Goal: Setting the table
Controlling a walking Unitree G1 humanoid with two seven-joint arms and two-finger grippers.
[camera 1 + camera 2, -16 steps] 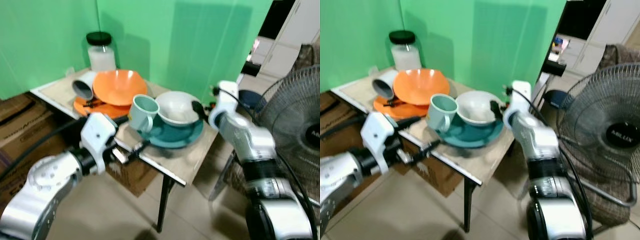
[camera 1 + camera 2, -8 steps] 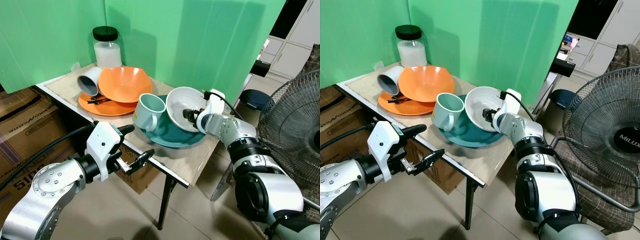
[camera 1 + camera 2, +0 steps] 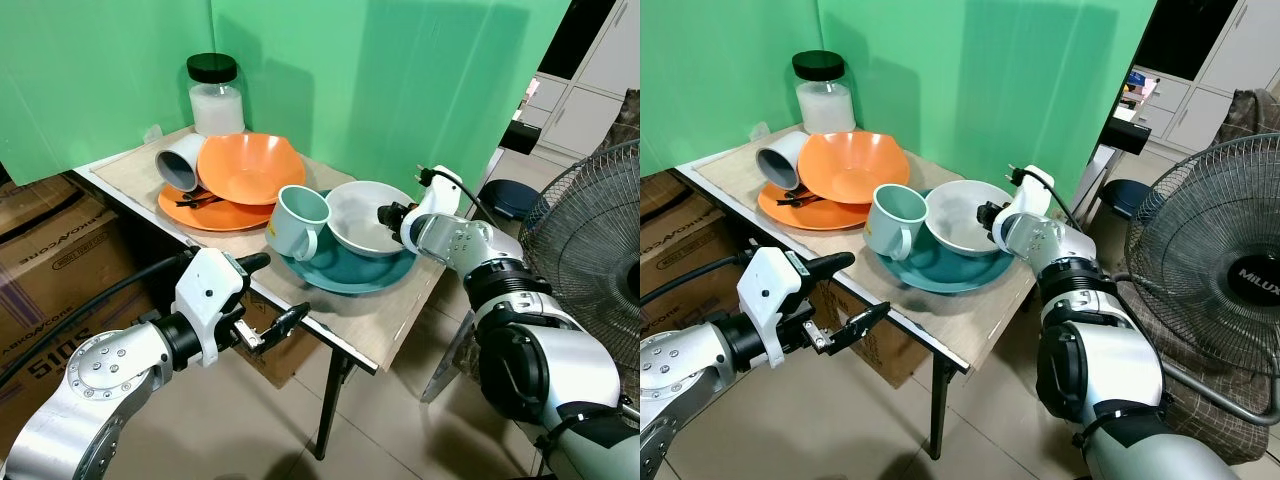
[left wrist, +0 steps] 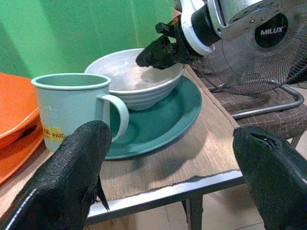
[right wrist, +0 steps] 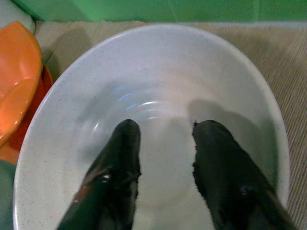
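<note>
Your right gripper [image 5: 163, 165], fingers parted w/ nothing held, hangs over the bowl [image 3: 368, 218] near bench's right edge; left gripper [image 3: 262, 300], spread wide, waits off the front edge.

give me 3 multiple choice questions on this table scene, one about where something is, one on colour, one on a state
1. Where does the white bowl sit?
A. on the floor
B. on the teal plate
C. inside the orange bowl

2. What colour is the lid of the jar at the back of the table?
A. black
B. red
C. yellow

3. How does the grey cup by the orange bowl lie?
A. upright
B. upside down
C. tipped on its side

Answers:
1. B, the left wrist view shows the white bowl resting on the teal plate, next to the pale green mug, with the right hand at its rim.
2. A, the lid is black over the jar's white contents.
3. C, its open mouth faces sideways, over the orange plate.
</note>
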